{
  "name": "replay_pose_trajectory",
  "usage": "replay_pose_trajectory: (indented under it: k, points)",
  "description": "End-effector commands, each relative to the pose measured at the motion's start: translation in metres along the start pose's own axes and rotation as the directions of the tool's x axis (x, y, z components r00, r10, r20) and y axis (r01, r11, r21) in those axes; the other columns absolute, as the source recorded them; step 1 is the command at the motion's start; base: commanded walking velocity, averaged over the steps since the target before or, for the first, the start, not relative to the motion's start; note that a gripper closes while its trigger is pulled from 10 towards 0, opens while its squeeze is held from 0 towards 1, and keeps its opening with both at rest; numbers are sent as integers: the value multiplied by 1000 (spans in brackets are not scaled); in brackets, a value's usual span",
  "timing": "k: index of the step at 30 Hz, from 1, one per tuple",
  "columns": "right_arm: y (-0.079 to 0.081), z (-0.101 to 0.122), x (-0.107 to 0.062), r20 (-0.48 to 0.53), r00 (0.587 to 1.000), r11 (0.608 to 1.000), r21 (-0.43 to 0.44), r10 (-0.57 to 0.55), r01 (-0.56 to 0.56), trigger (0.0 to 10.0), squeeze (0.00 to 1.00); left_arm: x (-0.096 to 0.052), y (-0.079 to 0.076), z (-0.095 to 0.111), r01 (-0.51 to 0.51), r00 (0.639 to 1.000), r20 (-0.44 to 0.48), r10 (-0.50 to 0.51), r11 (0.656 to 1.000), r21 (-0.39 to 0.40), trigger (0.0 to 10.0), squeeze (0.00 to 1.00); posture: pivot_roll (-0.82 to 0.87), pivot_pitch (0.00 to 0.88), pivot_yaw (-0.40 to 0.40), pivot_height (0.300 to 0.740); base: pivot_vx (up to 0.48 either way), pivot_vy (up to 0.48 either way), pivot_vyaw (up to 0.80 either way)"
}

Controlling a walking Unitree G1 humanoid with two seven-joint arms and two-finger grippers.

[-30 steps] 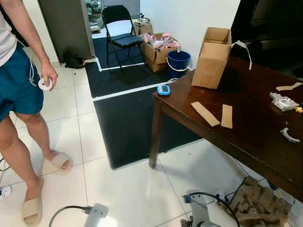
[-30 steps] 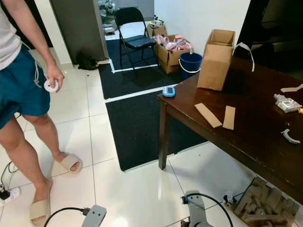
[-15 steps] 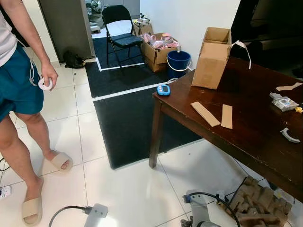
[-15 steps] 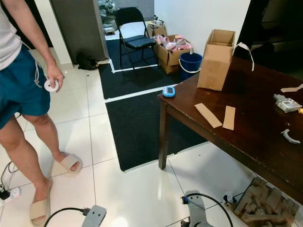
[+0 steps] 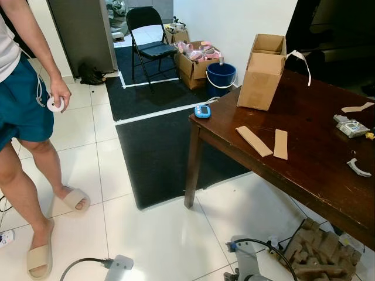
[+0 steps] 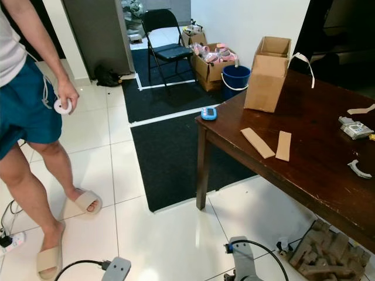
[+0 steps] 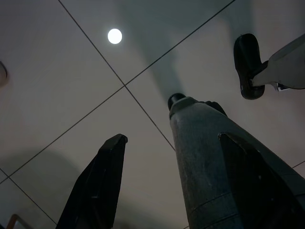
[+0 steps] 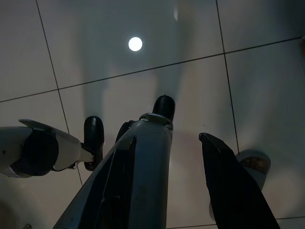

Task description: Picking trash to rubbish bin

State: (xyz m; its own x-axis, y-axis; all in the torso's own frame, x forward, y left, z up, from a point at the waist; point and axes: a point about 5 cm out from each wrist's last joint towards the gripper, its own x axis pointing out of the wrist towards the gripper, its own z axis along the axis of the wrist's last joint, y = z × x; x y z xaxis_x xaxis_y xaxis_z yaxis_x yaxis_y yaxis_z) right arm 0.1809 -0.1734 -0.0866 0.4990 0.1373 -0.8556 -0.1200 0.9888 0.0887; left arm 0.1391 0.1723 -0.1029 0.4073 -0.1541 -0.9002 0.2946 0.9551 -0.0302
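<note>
Two flat cardboard strips (image 5: 254, 141) (image 5: 281, 144) lie on the dark wooden table (image 5: 304, 170) at my right. An open cardboard box (image 5: 262, 71) stands upright at the table's far corner. Behind it, on the floor by the wall, is a blue bucket (image 5: 221, 78). A brown moulded-pulp packing piece (image 5: 319, 254) lies on the tiles under the table's near side. Both arms hang at my sides. My left gripper (image 7: 174, 137) and right gripper (image 8: 167, 138) are open over bare floor tiles, holding nothing.
A person (image 5: 23, 111) in sandals stands at the left with a white round object (image 5: 55, 104) in one hand. A black mat (image 5: 158, 146) lies ahead, with a folding chair (image 5: 149, 41) and a carton of pink items (image 5: 196, 61) beyond. A small blue device (image 5: 202, 111) sits on the table corner.
</note>
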Motion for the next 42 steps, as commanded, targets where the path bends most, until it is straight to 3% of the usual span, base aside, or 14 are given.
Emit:
replay_pose_trajectory:
  k: [1, 16, 42]
  points:
    - [0, -2, 0, -7, 1000, 1000, 3, -1, 1, 10000, 0, 0, -2, -2, 1, 1000, -12, -1, 1000, 12, 10000, 0, 13, 14, 7, 740, 0, 0, 0]
    - [1, -1, 0, -5, 1000, 1000, 7, 0, 0, 10000, 0, -2, 6, -4, -11, 1000, -16, 11, 1000, 13, 10000, 0, 13, 13, 11, 740, 0, 0, 0]
    - [2, -1, 0, -5, 1000, 1000, -2, 2, -2, 10000, 0, -1, 5, 3, -11, 1000, -1, 11, 1000, 20, 10000, 0, 14, 8, 11, 740, 0, 0, 0]
